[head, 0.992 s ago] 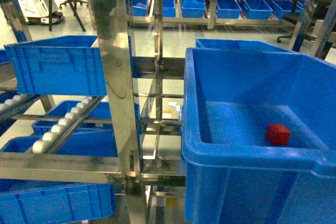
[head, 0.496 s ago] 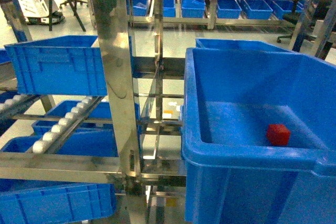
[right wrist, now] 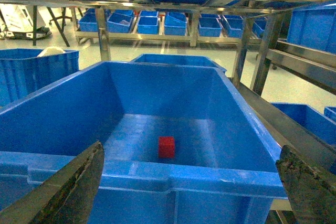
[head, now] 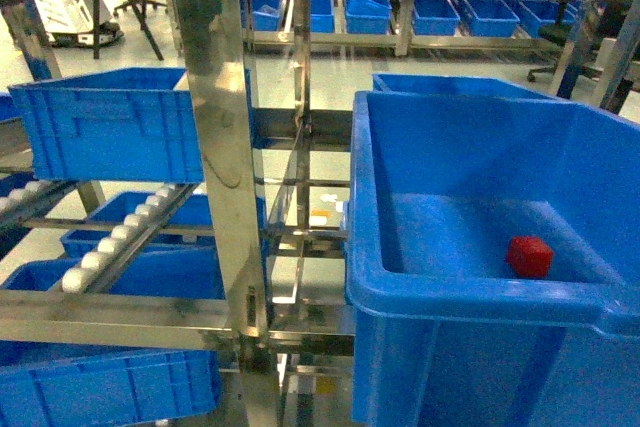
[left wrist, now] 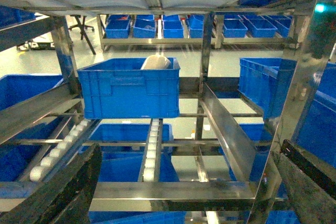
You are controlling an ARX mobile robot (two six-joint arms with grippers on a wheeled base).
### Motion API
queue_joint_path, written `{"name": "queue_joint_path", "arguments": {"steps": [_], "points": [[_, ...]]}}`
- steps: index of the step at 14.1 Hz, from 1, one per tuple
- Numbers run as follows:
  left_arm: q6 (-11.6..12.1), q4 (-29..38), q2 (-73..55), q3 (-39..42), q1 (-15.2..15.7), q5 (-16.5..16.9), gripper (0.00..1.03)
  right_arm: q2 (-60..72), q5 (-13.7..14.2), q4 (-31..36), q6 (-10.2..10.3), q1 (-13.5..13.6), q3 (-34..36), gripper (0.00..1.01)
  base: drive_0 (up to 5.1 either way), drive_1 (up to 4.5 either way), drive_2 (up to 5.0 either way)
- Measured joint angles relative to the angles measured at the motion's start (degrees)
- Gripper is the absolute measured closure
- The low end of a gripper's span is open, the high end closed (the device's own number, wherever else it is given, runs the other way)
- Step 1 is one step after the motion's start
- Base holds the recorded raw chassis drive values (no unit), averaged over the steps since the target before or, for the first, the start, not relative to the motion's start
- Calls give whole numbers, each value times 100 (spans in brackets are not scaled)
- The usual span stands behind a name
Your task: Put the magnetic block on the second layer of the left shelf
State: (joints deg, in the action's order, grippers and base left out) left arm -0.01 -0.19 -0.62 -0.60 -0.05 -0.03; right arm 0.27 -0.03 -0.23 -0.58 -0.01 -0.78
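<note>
A red block (head: 529, 256) lay on the floor of a deep blue bin (head: 420, 297), toward its 4 o'clock corner, untouched. At 9 o'clock a second bin (head: 110, 132) sat on steel rack (head: 222, 147) rollers (head: 110, 242). Both grippers, left (left wrist: 184, 182) and right (right wrist: 189, 187), stood wide apart, holding nothing.

The head camera looks forward and slightly down, close to a steel upright (head: 222, 147), with the large blue bin (head: 480, 297) filling its right half. The right wrist camera faces forward into that same bin (right wrist: 157, 174) from just before its near rim. The left wrist camera looks level into the left bay, sharing the smaller blue bin (left wrist: 131, 90) (head: 110, 132) with the head view
</note>
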Motion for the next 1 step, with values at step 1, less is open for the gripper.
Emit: {"name": "queue_joint_path", "arguments": {"steps": [1], "points": [[0, 0, 0, 0, 0, 0, 5, 0, 0, 0, 0, 0, 0, 3, 0, 0, 0]]}}
